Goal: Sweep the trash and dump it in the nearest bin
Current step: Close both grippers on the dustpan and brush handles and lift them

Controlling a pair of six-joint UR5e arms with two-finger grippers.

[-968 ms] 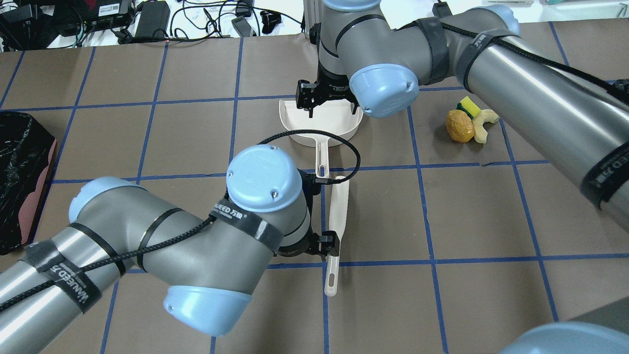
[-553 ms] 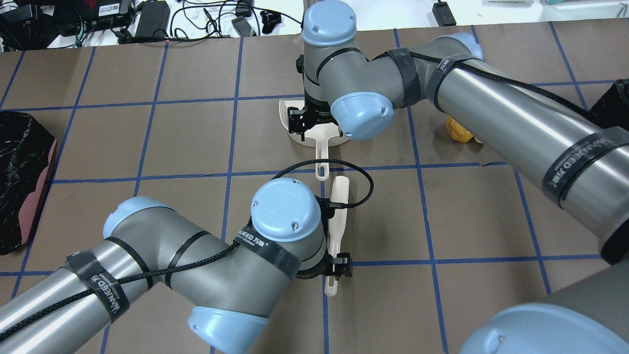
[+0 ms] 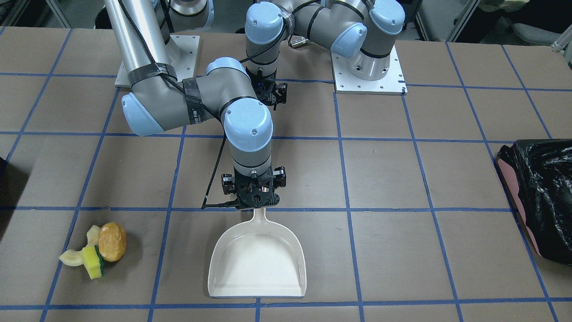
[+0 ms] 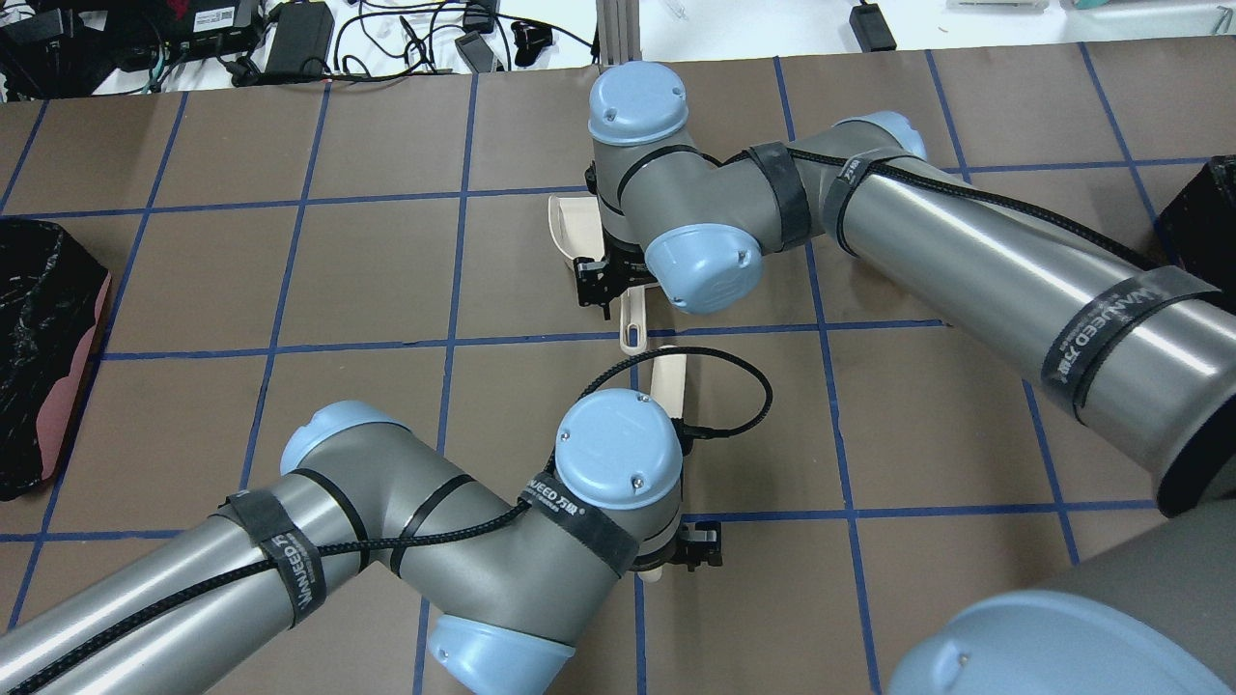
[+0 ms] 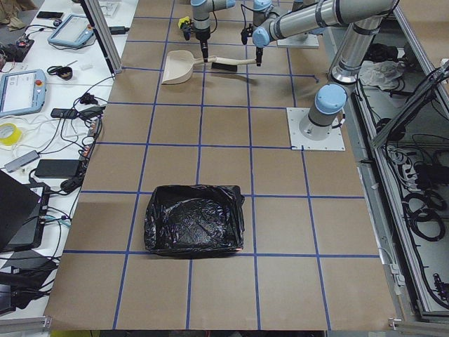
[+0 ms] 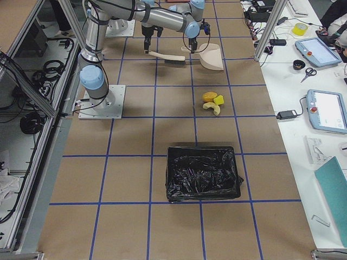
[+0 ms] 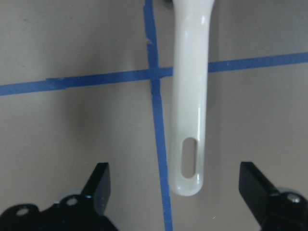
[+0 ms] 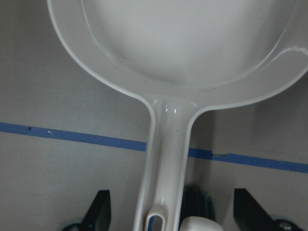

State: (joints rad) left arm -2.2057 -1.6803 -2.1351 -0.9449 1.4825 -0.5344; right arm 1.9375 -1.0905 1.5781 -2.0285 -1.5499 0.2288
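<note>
The trash lies in a cluster on the table: a brown-orange lump [image 3: 111,241], a yellow sponge with green backing [image 3: 93,261] and pale peel pieces [image 3: 71,258]. It also shows in the exterior right view [image 6: 211,102]; in the overhead view my right arm hides it. My right gripper [image 8: 173,211] is open, its jaws on either side of the white dustpan's [image 8: 183,43] handle [image 4: 632,319], holding nothing. My left gripper [image 7: 176,190] is open over the end of the white brush's handle [image 7: 190,96]. The brush [image 4: 666,376] lies just in front of the dustpan [image 3: 257,264].
A black-lined bin [image 4: 39,338] stands at the table's left end and shows in the exterior left view [image 5: 194,219]. A second black bin [image 6: 201,173] stands at the right end, close to the trash. Cables and devices lie beyond the far edge.
My right gripper has moved back from over the dustpan's bowl to over its handle. My left gripper has slid back along the brush to its handle's end. My right arm now covers the trash.
</note>
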